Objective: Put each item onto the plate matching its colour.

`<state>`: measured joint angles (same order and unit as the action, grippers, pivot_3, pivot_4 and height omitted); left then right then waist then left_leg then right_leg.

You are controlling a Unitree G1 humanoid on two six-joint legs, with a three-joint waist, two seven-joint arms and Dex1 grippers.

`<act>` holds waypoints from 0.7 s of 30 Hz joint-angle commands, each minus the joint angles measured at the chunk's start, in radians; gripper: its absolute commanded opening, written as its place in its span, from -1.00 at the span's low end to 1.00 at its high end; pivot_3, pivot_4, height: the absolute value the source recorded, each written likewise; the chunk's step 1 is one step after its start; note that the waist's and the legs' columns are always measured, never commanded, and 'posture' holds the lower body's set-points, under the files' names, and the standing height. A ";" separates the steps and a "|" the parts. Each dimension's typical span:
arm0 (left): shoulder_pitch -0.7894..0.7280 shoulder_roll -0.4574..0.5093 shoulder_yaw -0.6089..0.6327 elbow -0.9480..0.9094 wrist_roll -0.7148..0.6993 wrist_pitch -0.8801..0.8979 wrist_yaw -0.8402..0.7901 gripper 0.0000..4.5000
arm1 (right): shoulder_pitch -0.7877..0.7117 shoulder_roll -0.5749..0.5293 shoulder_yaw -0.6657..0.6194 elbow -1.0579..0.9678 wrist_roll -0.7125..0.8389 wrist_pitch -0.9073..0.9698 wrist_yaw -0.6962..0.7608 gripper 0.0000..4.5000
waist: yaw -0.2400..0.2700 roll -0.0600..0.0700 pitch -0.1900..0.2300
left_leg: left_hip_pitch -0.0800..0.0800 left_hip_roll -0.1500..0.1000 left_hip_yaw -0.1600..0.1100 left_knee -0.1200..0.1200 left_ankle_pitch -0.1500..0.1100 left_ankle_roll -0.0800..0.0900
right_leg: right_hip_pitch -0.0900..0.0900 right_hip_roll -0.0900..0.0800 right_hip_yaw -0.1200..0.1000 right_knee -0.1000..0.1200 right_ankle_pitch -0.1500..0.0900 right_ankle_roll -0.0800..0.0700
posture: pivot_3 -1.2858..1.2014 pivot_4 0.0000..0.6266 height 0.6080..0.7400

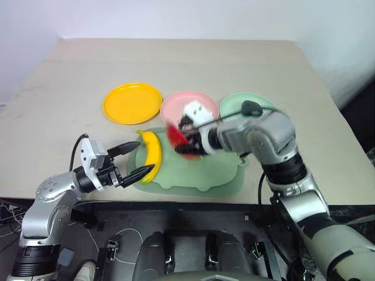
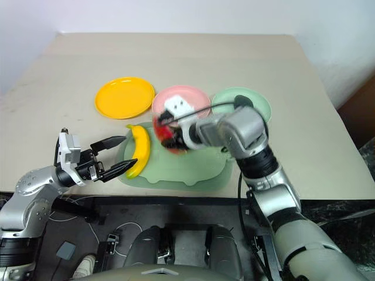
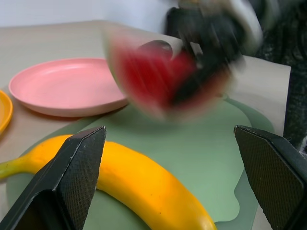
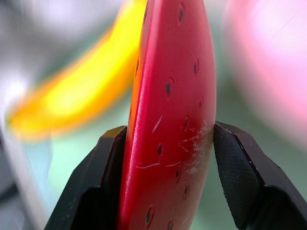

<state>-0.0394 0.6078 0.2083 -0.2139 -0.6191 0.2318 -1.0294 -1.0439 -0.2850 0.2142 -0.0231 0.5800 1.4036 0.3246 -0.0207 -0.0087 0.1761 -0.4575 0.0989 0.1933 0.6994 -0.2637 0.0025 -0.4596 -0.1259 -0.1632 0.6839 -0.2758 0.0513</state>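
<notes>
My right gripper [image 1: 183, 142] is shut on the red watermelon wedge [image 4: 172, 120] and holds it above the green mat, just in front of the pink plate [image 1: 188, 104]. The yellow banana [image 1: 152, 149] lies on the mat's left part. My left gripper [image 1: 140, 158] stands open at the mat's left edge, its fingers on either side of the banana's near half without touching it. The yellow-orange plate [image 1: 132, 103] is at the back left. A dark rounded avocado [image 1: 252, 108] appears to rest on the mint green plate [image 1: 234, 106], partly hidden by my right wrist.
The large green cutting-board-shaped mat [image 1: 199, 175] lies at the table's front edge, below the three plates. The beige table [image 1: 176, 58] stretches bare behind the plates, and a white wall stands beyond it.
</notes>
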 commanded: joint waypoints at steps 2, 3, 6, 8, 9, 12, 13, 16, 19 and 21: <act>-0.002 0.006 0.006 -0.037 -0.006 0.000 0.005 1.00 | -0.097 0.020 -0.014 0.207 -0.084 -0.160 0.057 0.08 | 0.000 0.000 0.000 | 0.000 0.000 0.000 0.000 0.000 0.000 | 0.000 0.001 0.000 0.000 0.000 0.000 | 0.03 -0.52 0.32; -0.003 0.007 0.007 -0.038 -0.007 0.001 0.005 1.00 | -0.120 0.024 0.001 0.277 -0.115 -0.214 0.073 0.08 | -0.001 0.000 0.000 | -0.001 0.000 0.000 -0.001 0.000 0.000 | -0.001 0.001 0.000 0.000 0.000 0.000 | 0.03 -0.52 0.32; -0.001 0.009 0.008 -0.042 -0.008 0.003 0.005 1.00 | -0.190 0.060 0.040 0.533 -0.220 -0.408 0.115 0.08 | -0.003 0.000 0.000 | -0.001 0.000 0.001 0.000 0.000 -0.001 | -0.002 0.001 0.000 0.000 0.000 0.000 | 0.03 -0.52 0.32; 0.006 0.011 0.006 -0.049 -0.010 0.007 0.002 1.00 | -0.244 0.100 0.040 0.725 -0.276 -0.530 0.135 0.08 | -0.006 0.000 0.000 | -0.002 0.000 0.002 0.000 0.001 -0.001 | -0.002 0.001 0.000 0.000 0.000 0.000 | 0.03 -0.52 0.32; 0.008 0.012 0.006 -0.052 -0.010 0.008 0.002 1.00 | -0.270 0.119 0.032 0.812 -0.299 -0.583 0.137 0.08 | -0.009 0.000 0.000 | -0.002 0.000 0.003 0.000 0.001 -0.001 | -0.003 0.001 0.000 0.000 0.000 0.000 | 0.03 -0.52 0.32; 0.017 0.012 0.007 -0.060 -0.010 0.010 0.004 1.00 | -0.331 0.161 0.002 1.012 -0.348 -0.702 0.140 0.08 | -0.019 0.000 0.000 | -0.004 0.001 0.005 0.000 0.001 -0.002 | -0.004 0.001 0.000 0.000 0.000 0.000 | 0.03 -0.52 0.32; 0.019 0.012 0.009 -0.063 -0.010 0.011 0.005 1.00 | -0.346 0.171 -0.008 1.063 -0.360 -0.729 0.137 0.08 | -0.020 0.000 0.000 | -0.004 0.001 0.005 0.000 0.001 -0.002 | -0.004 0.001 0.000 0.000 0.000 0.000 | 0.03 -0.52 0.32; 0.030 0.011 0.015 -0.074 -0.010 0.013 0.009 1.00 | -0.368 0.198 -0.035 1.164 -0.397 -0.807 0.115 0.24 | -0.024 0.000 0.000 | -0.004 0.001 0.005 0.000 0.001 -0.002 | -0.004 0.001 0.000 0.000 0.000 0.000 | 0.03 -0.52 0.32; 0.044 0.011 0.021 -0.087 -0.010 0.013 0.018 1.00 | -0.379 0.215 -0.064 1.209 -0.424 -0.852 0.099 0.63 | -0.025 0.000 0.000 | -0.003 0.001 0.005 0.000 0.001 -0.002 | -0.004 0.002 0.000 0.001 0.000 0.000 | 0.03 -0.52 0.32; 0.051 0.011 0.025 -0.094 -0.012 0.014 0.022 1.00 | -0.388 0.217 -0.081 1.222 -0.436 -0.864 0.108 0.96 | -0.025 0.000 0.000 | -0.004 0.001 0.005 0.000 0.001 -0.002 | -0.004 0.002 0.001 0.001 0.000 0.000 | 0.03 -0.52 0.32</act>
<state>0.0053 0.6097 0.2121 -0.2696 -0.6205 0.2513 -1.0143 -1.3758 -0.0712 0.1607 1.2065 0.1565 0.5685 0.4281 -0.0457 -0.0083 0.1764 -0.4610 0.0998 0.1981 0.6994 -0.2624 0.0005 -0.4638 -0.1243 -0.1625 0.6849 -0.2758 0.0513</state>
